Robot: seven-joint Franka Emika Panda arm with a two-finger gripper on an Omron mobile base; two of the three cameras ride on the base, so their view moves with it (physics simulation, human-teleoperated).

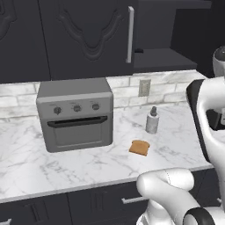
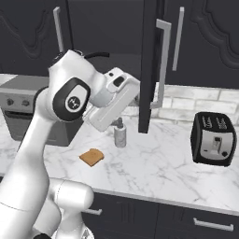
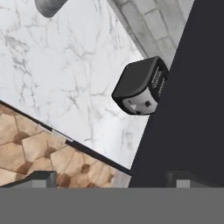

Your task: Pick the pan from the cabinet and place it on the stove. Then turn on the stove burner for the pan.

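Cabinet: door standing ajar above the table's back edge. Pan: location cannot be told; interior dark. Gripper: jaws standing spread, pinching nothing. Advice: be clearing the door edge, then entering level.

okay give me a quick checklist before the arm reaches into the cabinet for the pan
1. Cabinet door swung open: ok.
2. Pincer open and holding nothing: ok.
3. Pan located: cannot tell; the open shelf looks dark, with only a small dark shape near its left edge.
4. Pincer aimed into the cabinet: not ok; the hand view looks down at the counter, toaster and door.
5. Counter items low, beneath the shelf: ok; bottle and bread slice sit there.
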